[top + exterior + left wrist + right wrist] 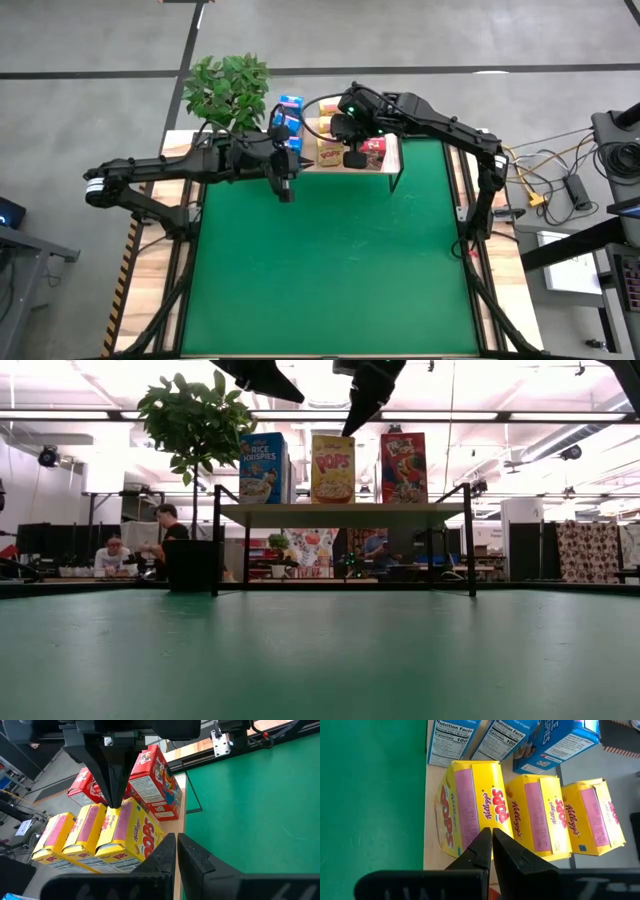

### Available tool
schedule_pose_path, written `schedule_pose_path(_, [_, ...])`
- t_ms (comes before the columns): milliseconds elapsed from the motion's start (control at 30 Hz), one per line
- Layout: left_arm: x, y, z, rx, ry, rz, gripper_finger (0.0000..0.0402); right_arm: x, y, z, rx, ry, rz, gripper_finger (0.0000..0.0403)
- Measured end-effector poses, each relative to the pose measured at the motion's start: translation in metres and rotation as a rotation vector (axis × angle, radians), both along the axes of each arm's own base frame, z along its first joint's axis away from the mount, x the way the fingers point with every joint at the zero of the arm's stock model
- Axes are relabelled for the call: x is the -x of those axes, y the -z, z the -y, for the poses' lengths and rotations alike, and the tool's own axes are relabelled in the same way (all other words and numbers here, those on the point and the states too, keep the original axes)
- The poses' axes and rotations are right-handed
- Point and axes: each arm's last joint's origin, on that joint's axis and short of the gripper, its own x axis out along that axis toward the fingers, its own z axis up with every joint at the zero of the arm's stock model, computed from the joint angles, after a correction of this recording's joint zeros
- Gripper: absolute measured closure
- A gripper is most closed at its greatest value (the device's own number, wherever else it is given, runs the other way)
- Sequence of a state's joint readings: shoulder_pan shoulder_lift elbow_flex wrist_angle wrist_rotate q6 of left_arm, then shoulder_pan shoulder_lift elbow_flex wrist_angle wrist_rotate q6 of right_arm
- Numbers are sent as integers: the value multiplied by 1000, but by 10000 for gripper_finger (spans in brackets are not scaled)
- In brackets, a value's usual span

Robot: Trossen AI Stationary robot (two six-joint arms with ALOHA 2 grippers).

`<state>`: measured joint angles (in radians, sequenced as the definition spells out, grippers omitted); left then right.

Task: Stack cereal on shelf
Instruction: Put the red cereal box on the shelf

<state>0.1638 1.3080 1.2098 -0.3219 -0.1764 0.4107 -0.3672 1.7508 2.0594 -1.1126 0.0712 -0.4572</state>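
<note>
The wooden shelf (340, 512) stands on black legs at the table's far edge. Cereal boxes stand upright on it in three rows: blue (262, 468) on the left, yellow (332, 468) in the middle, red (403, 467) on the right. My right gripper (492, 837) is shut and points down over the front yellow box (470, 810). It also shows in the left wrist view (115, 805). My left gripper (177, 852) is shut and empty. It hovers above the green mat (330, 260) just in front of the shelf's left end. My right gripper comes from above with its shut fingertips (114, 802) at the top face of the front yellow box (122, 820), near its right end. I cannot tell whether they touch it. The box stands upright on the shelf.
A potted plant (228, 88) stands at the far left, beside the shelf. Cables (545, 180) lie off the table's right side. People sit in the room beyond the table (165, 525). The green mat in front of the shelf is open room.
</note>
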Motion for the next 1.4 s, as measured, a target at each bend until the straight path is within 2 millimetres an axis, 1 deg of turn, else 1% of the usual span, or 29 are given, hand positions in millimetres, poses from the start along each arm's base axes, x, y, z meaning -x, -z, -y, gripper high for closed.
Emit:
schedule_pose_path(500, [0, 0, 0, 0, 0, 1, 401, 3, -2, -1, -1, 14, -2, 394])
schedule_pose_path(700, [0, 0, 0, 0, 0, 1, 402, -3, -10, 1, 43, -1, 79, 394])
schedule_pose_path(867, [0, 0, 0, 0, 0, 2, 402, -12, -13, 3, 66, -48, 169, 394])
schedule_pose_path(967, [1, -1, 0, -1, 0, 5, 402, -18, -10, 4, 39, -101, 214, 394])
schedule_pose_path(1033, [3, -3, 1, -2, 0, 12, 402, -19, -7, 3, 19, -117, 210, 394])
schedule_pose_path(1300, [16, -16, 3, -8, -1, 61, 402, -25, 16, 6, 1, -113, 182, 394])
schedule_pose_path(1400, [19, -19, 3, -8, -1, 73, 402, -25, 21, 6, -3, -113, 172, 394])
